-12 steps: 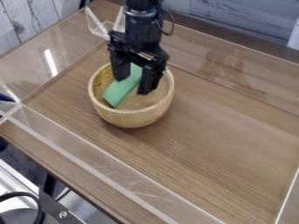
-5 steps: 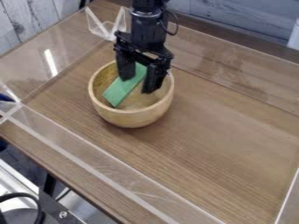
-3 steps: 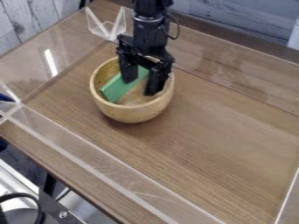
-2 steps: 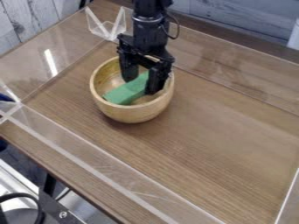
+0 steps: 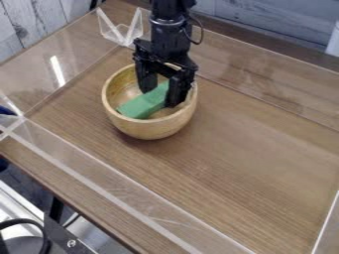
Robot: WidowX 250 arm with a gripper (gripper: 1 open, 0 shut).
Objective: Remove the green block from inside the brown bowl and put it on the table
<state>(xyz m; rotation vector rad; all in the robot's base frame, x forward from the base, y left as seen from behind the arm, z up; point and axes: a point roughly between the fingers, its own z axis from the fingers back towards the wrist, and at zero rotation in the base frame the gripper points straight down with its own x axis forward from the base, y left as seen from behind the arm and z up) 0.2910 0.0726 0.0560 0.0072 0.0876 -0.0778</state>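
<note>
The brown bowl [image 5: 150,109] sits on the table [image 5: 225,169], toward the far left part of the wooden top, and it serves as the reference for everything else here. The green block [image 5: 142,101] lies inside the bowl, tilted, with its lower end toward the bowl's left inner wall and its upper end rising toward the bowl's far right side. Nothing of the block reaches past the rim.

The gripper [image 5: 162,92] hangs straight down over the bowl, its black body rising above the bowl's far edge. Its two dark fingers [image 5: 177,87] reach down inside the bowl and stand wide apart, one on each side of the upper end of the block. The jaws are spread and not clamped; whether either finger touches the block cannot be told from this angle. The block rests in the bowl rather than hanging from the fingers.

Clear acrylic walls [image 5: 79,137] run around the table, one passing just in front of and to the left of the bowl. To the right of the bowl and in front of it the wood-grain surface stretches out.
</note>
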